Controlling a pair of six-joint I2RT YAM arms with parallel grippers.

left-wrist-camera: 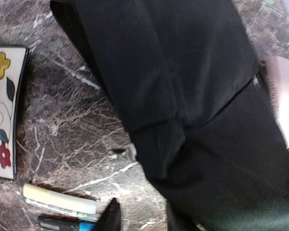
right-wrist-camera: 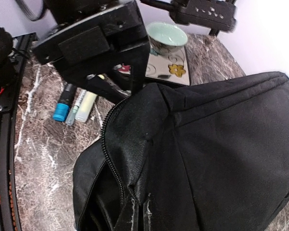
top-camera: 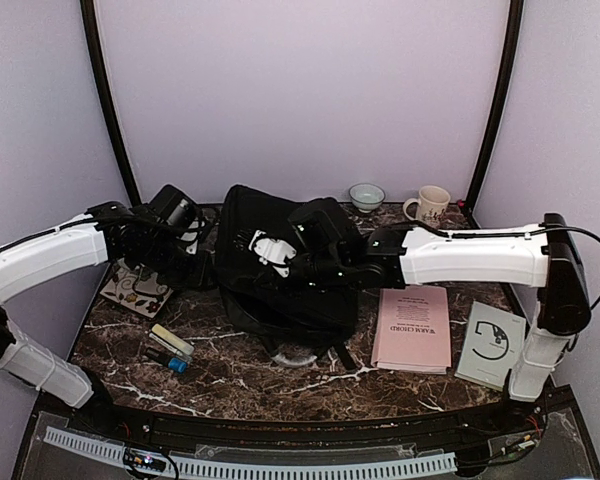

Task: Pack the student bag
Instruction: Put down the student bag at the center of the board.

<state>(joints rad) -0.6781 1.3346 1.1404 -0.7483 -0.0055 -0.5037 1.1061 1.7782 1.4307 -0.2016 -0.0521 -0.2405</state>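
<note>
Overhead, the large black rectangular fabric backpack (top-camera: 300, 300) lies in the middle of the dark marbled table (top-camera: 230, 375). My left gripper (top-camera: 202, 238) is at the backpack's left edge and my right gripper (top-camera: 255, 243) is over its top. Left of the backpack lie a square floral tile (top-camera: 135, 287) and a few markers (top-camera: 170, 347). Right of it are a pink book (top-camera: 412, 328) and a grey booklet (top-camera: 492, 345). Behind it stand a pale bowl (top-camera: 366, 195) and a cream mug (top-camera: 430, 205).

From my left wrist, backpack fabric fills most of the view. One dark fingertip (left-wrist-camera: 111, 216) shows just left of it; the other shows at its lower edge.

From my right wrist, my fingers (right-wrist-camera: 130, 214) are pinched narrowly on the backpack's fabric beside its open zipper (right-wrist-camera: 111, 159). My left gripper's fingers (right-wrist-camera: 137, 72) stand apart at the backpack's edge; whether they touch it I cannot tell.
</note>
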